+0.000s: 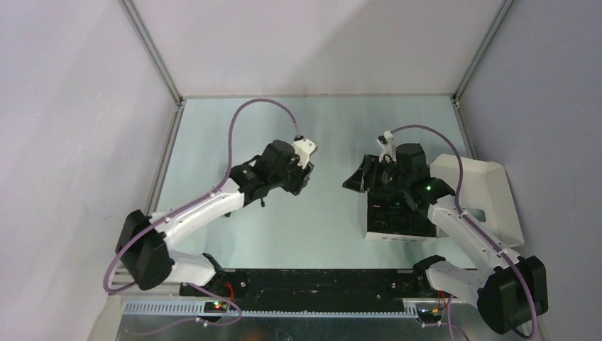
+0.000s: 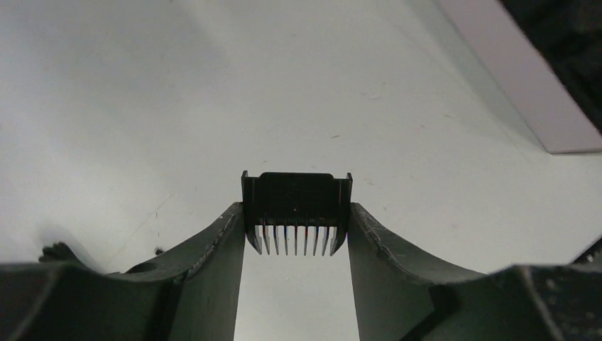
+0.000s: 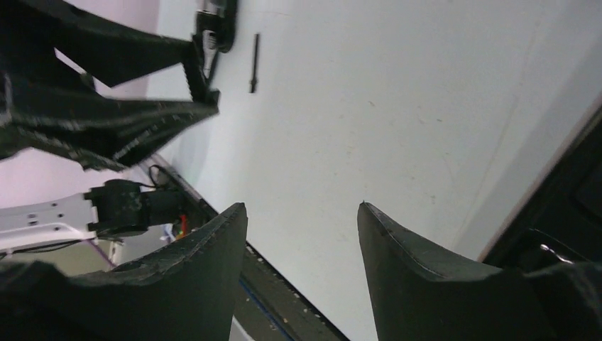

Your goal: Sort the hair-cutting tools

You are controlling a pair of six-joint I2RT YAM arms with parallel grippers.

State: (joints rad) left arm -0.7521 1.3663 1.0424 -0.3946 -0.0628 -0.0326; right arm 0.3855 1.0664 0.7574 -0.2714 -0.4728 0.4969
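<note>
- No brand, label or legible writing shows. A row of small marks on the near wall of the flat white box with black insert (image 1: 390, 236) is too small to read.
- The small black plastic comb attachment (image 2: 297, 190) is blocky and flat-backed. It has a raised ear at each upper corner and a row of thin parallel teeth along its lower edge.
- The left pincer (image 2: 297, 213) is closed part-way on the comb attachment. One curved black finger (image 2: 223, 241) presses against each side, and the teeth point back toward the wrist.
- That grip is over the middle of the pale grey-green bench (image 1: 319, 128), left of the white box. The comb does not touch the bench.
- The right pincer (image 3: 302, 209) stands spread with nothing between its fingers, over the bench just off the box's left edge.
- A thin black stick-like brush (image 3: 253, 62) lies flat on the bench, beyond the left pincer in the right wrist view.
- The box sits near the bench's right edge, its white lid (image 1: 486, 192) folded out to the right.
</note>
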